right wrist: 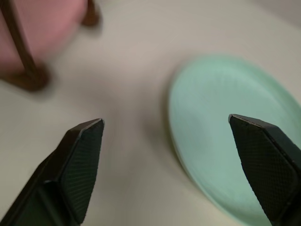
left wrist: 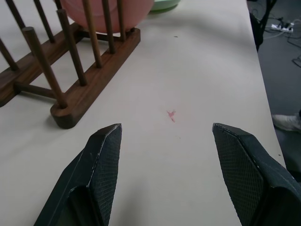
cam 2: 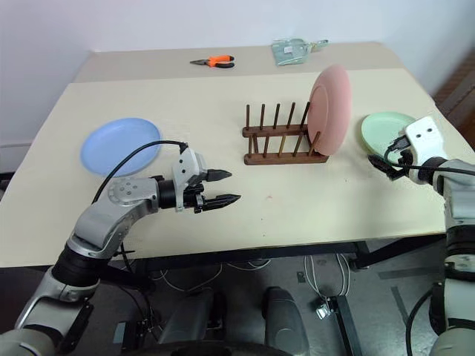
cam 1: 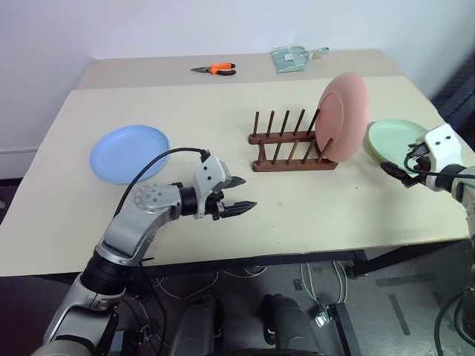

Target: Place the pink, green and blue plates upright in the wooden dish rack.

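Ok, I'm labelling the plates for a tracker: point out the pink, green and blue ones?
pink plate [cam 1: 343, 115], left eye view, middle of its face, upright in the rack.
green plate [cam 1: 393, 138], left eye view, bare centre.
blue plate [cam 1: 129, 153], left eye view, flat centre.

1. The rack stood mid-table, right of centre.
2. One plate stood upright in the rack's right end.
3. A second plate lay flat near the right edge.
4. A third plate lay flat near the left edge.
5. Pliers and a packet lay by the far edge.
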